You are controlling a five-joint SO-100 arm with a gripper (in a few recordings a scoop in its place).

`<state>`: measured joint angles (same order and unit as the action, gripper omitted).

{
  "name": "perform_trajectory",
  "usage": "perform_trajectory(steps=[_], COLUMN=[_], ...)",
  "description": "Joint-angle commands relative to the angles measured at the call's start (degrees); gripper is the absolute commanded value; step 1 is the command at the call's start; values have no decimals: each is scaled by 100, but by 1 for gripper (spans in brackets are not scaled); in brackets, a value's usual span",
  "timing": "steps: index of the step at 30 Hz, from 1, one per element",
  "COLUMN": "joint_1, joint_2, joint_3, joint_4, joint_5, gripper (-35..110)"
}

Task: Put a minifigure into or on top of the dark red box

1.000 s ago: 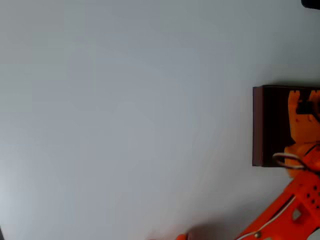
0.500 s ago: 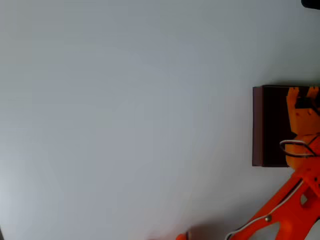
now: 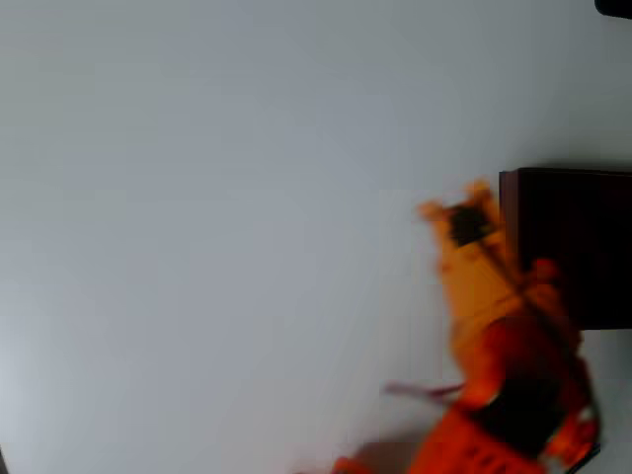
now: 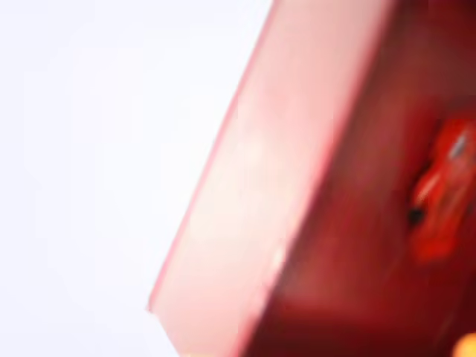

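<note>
- Change since the earlier overhead frames: the orange two-finger gripper [image 3: 456, 209], which hung over the interior of the dark red box at the right edge, is now swung out to the left of it, above bare table just beside the box's left wall. The whole arm is smeared by motion blur, so it is moving fast.
- Left part of the overhead view: the pale grey table [image 3: 197, 217] carries nothing there.
- Centre-right, overhead view: the gripper's two orange finger tips point up-left with a dark patch between them. Blur is too heavy to say whether the jaws stand wide or narrow, or whether anything is held; cannot tell.
- Right edge, overhead view: the large rectangular dark red box [image 3: 509, 247] with thin red-brown walls and near-black inside sits where it was, now uncovered.
- Wrist view, right side: a small blurred all-red minifigure [image 4: 440, 197] lies on the box floor, inside the walls.
- Judgement: the figure appears delivered and the arm is retreating; the task looks essentially complete, pending a sharp frame to confirm.
</note>
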<state>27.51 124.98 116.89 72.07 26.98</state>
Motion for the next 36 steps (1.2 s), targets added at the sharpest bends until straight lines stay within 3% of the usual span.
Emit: perform_trajectory(steps=[1,7,16,23,27,30,32,36], joint_1=[-686,-2065,-3296,-3937,-4307,-4605,-4799,-5449], joint_2=[1775,3674,6609,6697,6697,6697,6706,6715], joint_3=[1063,2610,4228,4509,4808,5344,5669,5985], joint_4=[-281,-765,-378,-378,-598,-1371,-1723,-1881], joint_5=[88,246,123,-976,-1116,-1951,-1960,-2496], gripper=[15,10,5,4,0,0,0,0])
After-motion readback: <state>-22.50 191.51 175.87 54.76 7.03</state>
